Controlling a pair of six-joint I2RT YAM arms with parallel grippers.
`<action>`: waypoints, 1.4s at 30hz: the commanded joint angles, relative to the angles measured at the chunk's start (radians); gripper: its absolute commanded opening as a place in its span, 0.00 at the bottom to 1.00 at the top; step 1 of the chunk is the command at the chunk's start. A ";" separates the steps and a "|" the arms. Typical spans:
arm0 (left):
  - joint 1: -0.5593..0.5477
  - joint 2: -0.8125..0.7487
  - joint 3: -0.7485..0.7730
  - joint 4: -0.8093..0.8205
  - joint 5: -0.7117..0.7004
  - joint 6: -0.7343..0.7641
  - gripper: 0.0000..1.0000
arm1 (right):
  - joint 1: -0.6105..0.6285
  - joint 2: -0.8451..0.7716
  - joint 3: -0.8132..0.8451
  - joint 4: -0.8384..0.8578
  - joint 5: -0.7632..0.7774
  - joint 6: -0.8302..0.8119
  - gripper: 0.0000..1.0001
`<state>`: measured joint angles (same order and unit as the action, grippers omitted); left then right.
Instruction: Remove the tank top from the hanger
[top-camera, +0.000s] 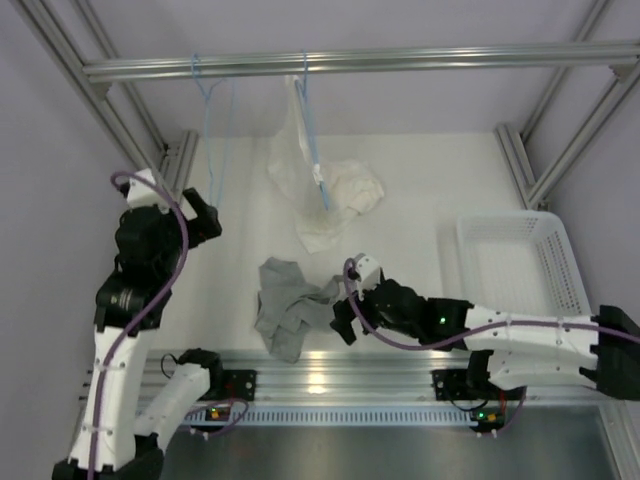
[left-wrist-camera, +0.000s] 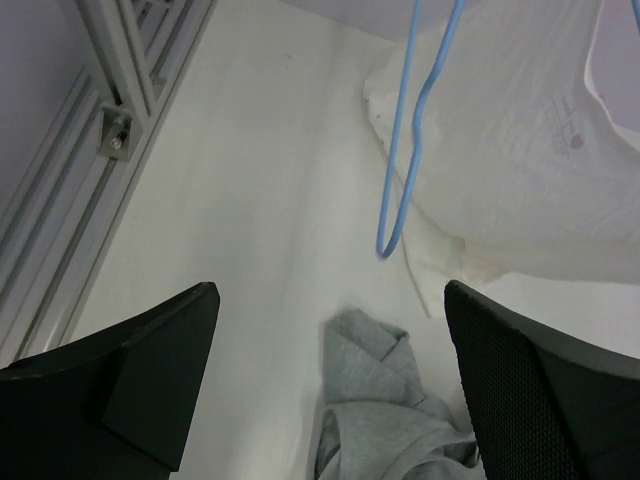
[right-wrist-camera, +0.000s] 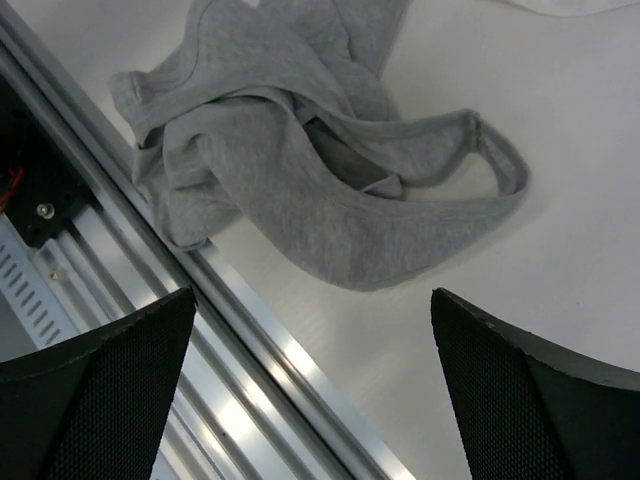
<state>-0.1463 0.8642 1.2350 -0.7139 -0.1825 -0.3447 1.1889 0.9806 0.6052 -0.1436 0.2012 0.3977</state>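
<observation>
Tank top (top-camera: 285, 305) is off the hanger (left-wrist-camera: 382, 240), crumpled on the table (top-camera: 420, 180) near the front edge. Hanger hangs bare. Left end effector (left-wrist-camera: 330, 390) and right end effector (right-wrist-camera: 320, 390) both spread apart, empty. Not done yet, still steps left.

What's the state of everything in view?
tank top: off the hanger, crumpled on the table
hanger: empty, hanging
white garment: hanging, lower part bunched on the table
basket: empty
left gripper: open, empty
right gripper: open, over the tank top
</observation>
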 joint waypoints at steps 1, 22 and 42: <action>0.004 -0.209 -0.179 0.033 -0.107 -0.099 0.99 | 0.110 0.158 0.097 0.133 0.186 0.016 1.00; 0.004 -0.659 -0.450 0.102 -0.098 -0.126 0.99 | 0.101 0.875 0.559 0.145 -0.005 -0.296 0.99; 0.004 -0.631 -0.450 0.113 -0.041 -0.111 0.99 | 0.120 0.737 0.476 0.075 -0.057 -0.218 0.00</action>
<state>-0.1463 0.2359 0.7834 -0.6502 -0.2321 -0.4656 1.2881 1.8793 1.1141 -0.0284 0.1646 0.1501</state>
